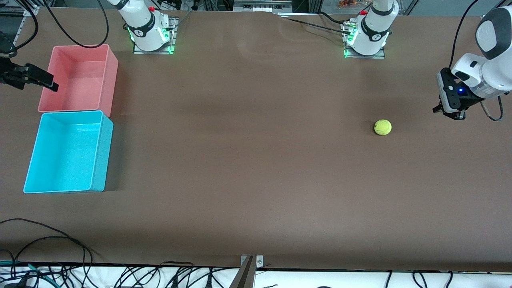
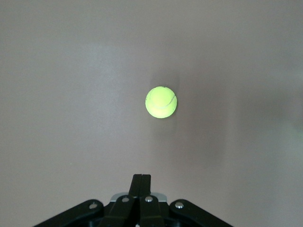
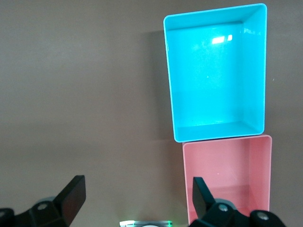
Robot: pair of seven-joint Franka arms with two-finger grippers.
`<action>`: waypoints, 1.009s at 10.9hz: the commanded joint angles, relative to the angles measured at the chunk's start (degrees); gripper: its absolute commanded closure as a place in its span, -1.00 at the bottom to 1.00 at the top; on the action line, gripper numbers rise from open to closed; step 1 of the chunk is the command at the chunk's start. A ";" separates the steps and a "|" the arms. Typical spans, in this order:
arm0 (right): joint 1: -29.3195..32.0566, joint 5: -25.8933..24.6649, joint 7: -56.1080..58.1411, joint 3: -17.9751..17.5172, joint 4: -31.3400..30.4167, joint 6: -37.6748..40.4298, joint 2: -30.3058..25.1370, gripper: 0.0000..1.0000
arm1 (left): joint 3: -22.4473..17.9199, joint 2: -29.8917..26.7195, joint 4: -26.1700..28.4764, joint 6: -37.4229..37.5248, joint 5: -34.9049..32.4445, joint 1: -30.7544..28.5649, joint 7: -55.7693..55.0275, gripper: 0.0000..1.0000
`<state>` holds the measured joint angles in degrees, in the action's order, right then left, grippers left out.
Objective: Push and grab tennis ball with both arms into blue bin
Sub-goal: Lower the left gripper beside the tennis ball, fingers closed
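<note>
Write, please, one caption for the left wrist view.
Left end effector, fingers shut, points at the tennis ball lying alone on the brown table.

Brown matte table (image 1: 256, 168) fills the view, lit evenly with soft shadows. White strip along its near edge, black cables (image 1: 48, 268) tangled there. Metal bracket (image 1: 251, 262) clamps mid near edge. Pink bin (image 1: 80, 78) sits toward the right arm's end.

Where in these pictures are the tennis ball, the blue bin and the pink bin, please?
tennis ball (image 1: 383, 127): front view, middle of its fuzzy face.
blue bin (image 1: 64, 154): front view, bare floor inside.
pink bin (image 1: 82, 80): front view, bare floor inside.
</note>
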<state>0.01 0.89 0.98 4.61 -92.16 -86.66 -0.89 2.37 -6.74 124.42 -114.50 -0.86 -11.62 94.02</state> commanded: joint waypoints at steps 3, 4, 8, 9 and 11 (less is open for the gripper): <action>-0.09 0.96 -0.01 -0.30 0.93 -0.52 0.10 -1.00 | 0.53 -3.98 13.20 -12.22 -0.90 -1.04 2.05 1.00; -0.09 1.04 0.16 -0.30 0.67 -0.18 0.19 -1.00 | 0.53 -3.55 14.35 -14.24 -1.33 -1.73 2.13 1.00; -0.09 1.04 0.43 -0.30 0.58 0.00 0.80 -1.00 | 0.62 1.36 19.46 -24.89 -1.34 -3.05 2.31 1.00; -0.27 1.04 0.08 -0.56 0.66 -0.17 0.80 -1.00 | 0.62 3.12 20.24 -27.33 -1.34 -3.14 2.31 1.00; -0.45 1.04 -0.01 -0.57 0.75 -0.08 0.80 -1.00 | 0.62 6.63 21.65 -32.17 -1.34 -3.49 2.40 1.00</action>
<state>-0.22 0.95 0.98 4.12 -92.17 -87.21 -0.21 2.45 -4.19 145.13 -141.45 -0.90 -13.84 95.32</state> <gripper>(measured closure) 0.000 0.991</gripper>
